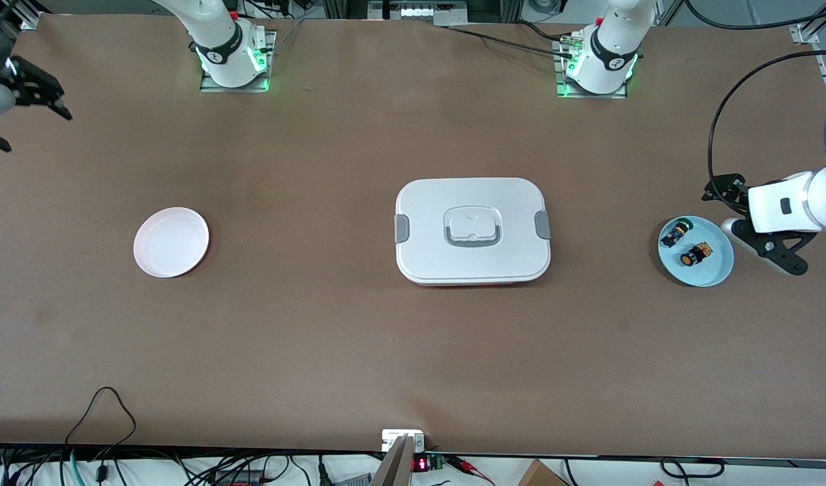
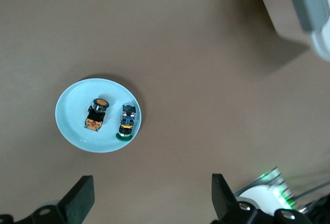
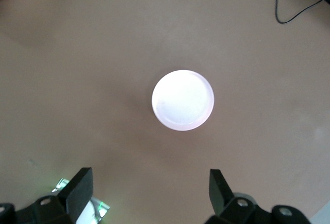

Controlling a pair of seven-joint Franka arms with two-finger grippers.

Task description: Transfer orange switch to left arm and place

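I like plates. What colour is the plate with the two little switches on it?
Light blue. The plate shows best in the left wrist view, with both switches lying on it.

Robot lab: bolted arm bases point(image 1: 231, 57), cables point(image 1: 102, 418).

Brown table point(image 1: 358, 351) fills the view; black cables point(image 1: 102, 432) trail along its near edge.

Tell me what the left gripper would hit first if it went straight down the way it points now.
Probably bare table, just off the blue plate holding the orange switch. The left gripper, fingers open, looks down with the plate ahead of its fingertips, not between them. Depth is unclear.
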